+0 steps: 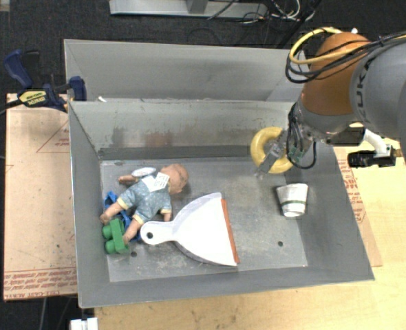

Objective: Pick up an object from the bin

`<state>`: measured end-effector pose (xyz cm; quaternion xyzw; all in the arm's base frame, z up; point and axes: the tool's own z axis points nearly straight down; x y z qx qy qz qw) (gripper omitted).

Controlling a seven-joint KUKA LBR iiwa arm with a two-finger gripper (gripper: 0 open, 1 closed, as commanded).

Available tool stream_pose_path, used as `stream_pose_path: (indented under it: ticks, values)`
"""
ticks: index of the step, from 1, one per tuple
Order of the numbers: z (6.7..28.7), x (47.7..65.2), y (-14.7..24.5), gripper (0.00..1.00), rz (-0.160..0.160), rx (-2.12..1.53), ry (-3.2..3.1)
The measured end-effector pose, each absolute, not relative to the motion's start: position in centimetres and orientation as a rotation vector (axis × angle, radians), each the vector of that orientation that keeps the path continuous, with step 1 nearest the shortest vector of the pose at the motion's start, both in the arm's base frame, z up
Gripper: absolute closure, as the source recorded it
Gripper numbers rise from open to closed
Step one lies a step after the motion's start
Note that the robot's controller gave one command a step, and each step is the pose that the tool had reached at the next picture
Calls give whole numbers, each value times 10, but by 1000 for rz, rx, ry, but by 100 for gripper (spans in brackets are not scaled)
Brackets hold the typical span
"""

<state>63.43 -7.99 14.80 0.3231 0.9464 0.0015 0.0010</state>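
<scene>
My gripper hangs low at the bin's back right, right against a yellow curved thing like a banana that lies by the back wall; the gripper covers that thing's right part. A small white cup lies on its side just in front of the gripper, on the bin floor.
A white dustpan with an orange edge lies in the middle front. A doll in light blue clothes lies at the left, over a blue piece and a green toy. The arm's orange cover and yellow cables sit above the gripper.
</scene>
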Motion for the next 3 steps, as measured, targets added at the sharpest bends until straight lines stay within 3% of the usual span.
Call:
stream_pose_path:
  ticks: [3]
  values:
    - [183,636,-80,100,7,1010,2966]
